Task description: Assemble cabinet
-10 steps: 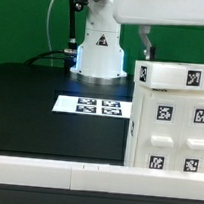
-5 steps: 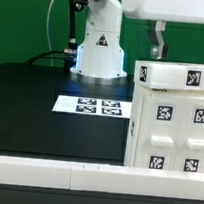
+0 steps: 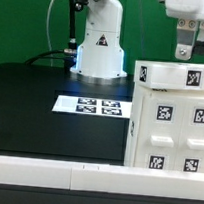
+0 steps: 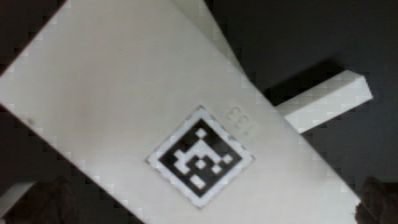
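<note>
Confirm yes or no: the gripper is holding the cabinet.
No. In the exterior view the gripper hangs open above the cabinet, with its fingers clear of the top face.

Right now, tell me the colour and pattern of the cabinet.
The cabinet is white, studded with black-and-white square tags; the exterior view shows it best.

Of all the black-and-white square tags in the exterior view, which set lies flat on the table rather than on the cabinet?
The four on the marker board, beside the robot base; the others sit on the cabinet.
</note>
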Controlling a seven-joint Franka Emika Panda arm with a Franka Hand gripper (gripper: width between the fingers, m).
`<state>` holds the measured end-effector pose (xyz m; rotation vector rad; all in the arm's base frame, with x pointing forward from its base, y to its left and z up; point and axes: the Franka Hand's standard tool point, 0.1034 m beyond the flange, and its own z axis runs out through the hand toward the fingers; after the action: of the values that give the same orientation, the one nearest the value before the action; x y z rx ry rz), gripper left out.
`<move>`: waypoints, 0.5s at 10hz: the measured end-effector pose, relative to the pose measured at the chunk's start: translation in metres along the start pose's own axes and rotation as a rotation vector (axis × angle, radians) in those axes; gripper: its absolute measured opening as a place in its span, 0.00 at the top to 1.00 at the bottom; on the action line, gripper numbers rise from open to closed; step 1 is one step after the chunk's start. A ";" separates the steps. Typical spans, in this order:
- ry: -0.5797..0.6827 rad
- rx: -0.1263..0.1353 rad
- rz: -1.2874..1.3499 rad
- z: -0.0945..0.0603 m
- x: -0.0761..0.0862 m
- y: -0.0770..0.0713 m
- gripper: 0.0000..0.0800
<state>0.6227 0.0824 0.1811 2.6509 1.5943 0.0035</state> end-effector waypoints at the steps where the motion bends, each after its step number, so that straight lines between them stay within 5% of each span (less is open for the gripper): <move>1: -0.007 -0.004 -0.061 0.000 -0.002 0.001 0.01; 3: 0.000 -0.046 -0.316 0.003 0.004 0.005 0.01; 5: -0.007 -0.037 -0.375 0.013 0.005 0.002 0.01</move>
<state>0.6270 0.0859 0.1684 2.2802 2.0381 0.0097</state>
